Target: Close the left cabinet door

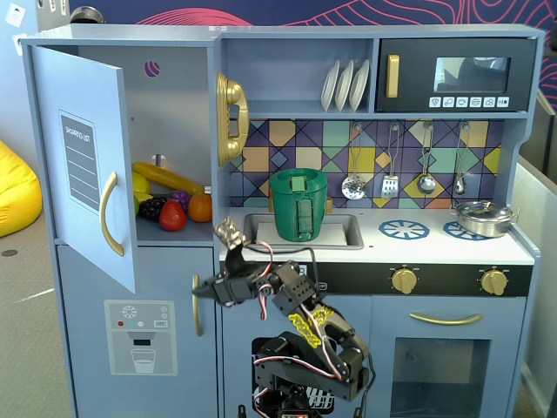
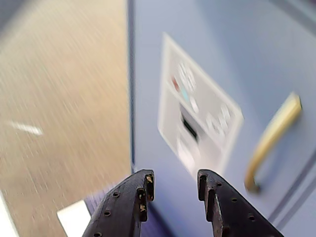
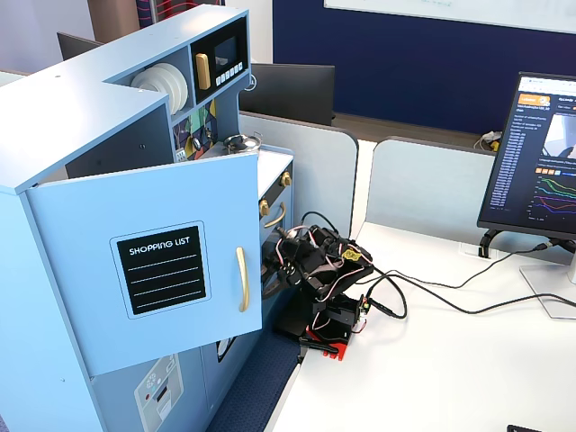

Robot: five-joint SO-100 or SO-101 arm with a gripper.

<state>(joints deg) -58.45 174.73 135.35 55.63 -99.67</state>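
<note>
holding toy fruit (image 1: 172, 207): open cabinet (image 1: 165, 104)

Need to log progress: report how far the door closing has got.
Done: nothing visible; the door stands wide open, toy food exposed behind it. In hand: the gripper is open and empty, facing the dispenser door below. Left: reach the open door and push it shut.
</note>
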